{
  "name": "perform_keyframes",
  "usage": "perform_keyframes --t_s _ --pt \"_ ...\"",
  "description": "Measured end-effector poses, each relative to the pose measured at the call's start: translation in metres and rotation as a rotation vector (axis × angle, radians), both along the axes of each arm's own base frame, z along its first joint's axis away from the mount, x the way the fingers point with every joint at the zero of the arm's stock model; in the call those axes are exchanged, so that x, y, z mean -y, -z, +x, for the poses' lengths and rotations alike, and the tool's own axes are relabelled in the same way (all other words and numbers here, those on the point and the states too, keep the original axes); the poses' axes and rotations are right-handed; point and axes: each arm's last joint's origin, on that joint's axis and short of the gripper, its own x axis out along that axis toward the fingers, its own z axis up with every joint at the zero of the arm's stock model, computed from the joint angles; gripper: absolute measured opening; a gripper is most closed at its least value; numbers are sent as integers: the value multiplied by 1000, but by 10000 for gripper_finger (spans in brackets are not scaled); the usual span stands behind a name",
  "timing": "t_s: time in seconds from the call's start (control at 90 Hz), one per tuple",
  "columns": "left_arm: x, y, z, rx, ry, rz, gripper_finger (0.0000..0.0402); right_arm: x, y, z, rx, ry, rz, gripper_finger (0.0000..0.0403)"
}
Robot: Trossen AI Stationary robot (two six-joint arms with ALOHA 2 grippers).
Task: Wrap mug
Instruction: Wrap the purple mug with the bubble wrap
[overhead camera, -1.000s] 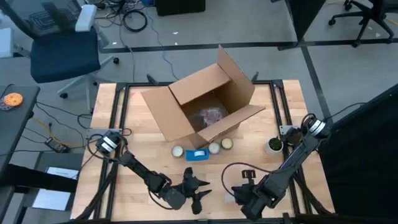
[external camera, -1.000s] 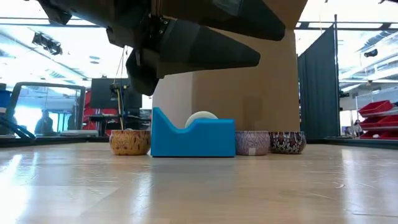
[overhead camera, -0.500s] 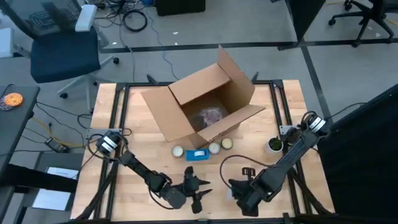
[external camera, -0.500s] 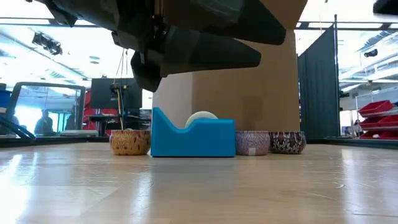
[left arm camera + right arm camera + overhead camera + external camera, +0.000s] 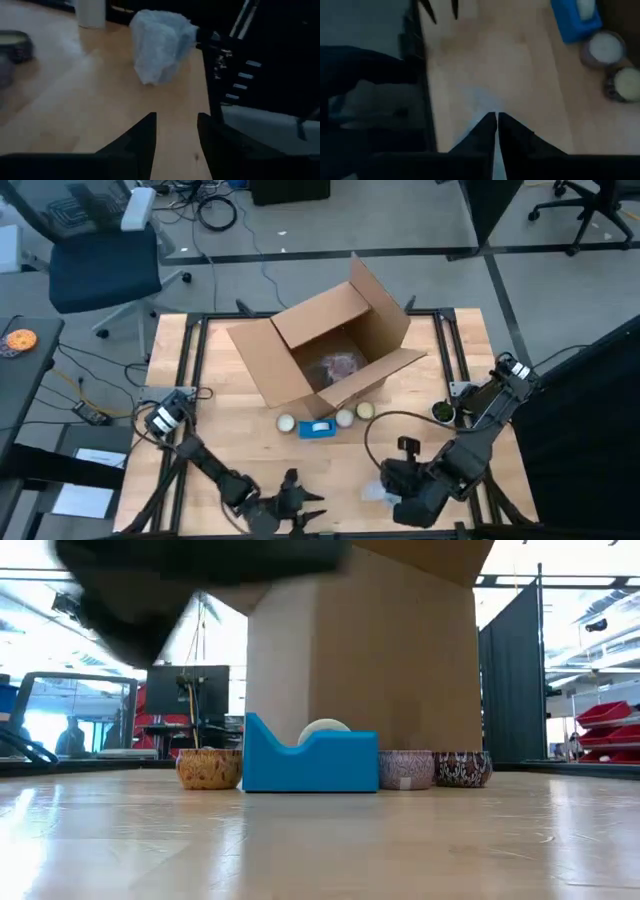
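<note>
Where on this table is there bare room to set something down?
Bare wood lies left of the cardboard box, and between the blue tape dispenser and the left gripper. The box's front, with three small tins, and the right gripper over the wrapped bundle are crowded.

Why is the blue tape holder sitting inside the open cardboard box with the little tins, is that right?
Not quite. The high view shows the blue tape holder on the table in front of the cardboard box, in a row with the little tins, outside it.
</note>
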Motion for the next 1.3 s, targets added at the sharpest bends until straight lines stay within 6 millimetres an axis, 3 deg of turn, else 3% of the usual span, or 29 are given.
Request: perform_keyframes --t_s 0.111,0.222,0.4,0.556,0.711,0.844,1.011,1.144,1.3 --pt "2 -3 -1 26 -10 25 129 -7 0 -1 17 8 34 0" --pt "-6 -4 11 6 97 0 129 -11 5 -3 -3 23 41 0" --pt "-37 -6 40 1 81 3 129 -8 16 -4 -25 57 19 0" --pt "-60 -4 55 -27 32 51 129 -5 39 -5 -88 72 3 0" --pt "-75 9 62 -106 -7 103 129 -6 68 -6 -133 70 31 0" --pt "-80 36 65 -151 -89 154 129 -7 94 -3 -144 53 100 0" --pt "-87 65 66 -172 -197 185 129 6 123 1 -177 77 117 0" --pt "-94 65 71 -176 -213 209 129 18 133 4 -229 84 120 0" --pt "-99 63 75 -162 -222 215 129 26 127 10 -331 52 163 0"
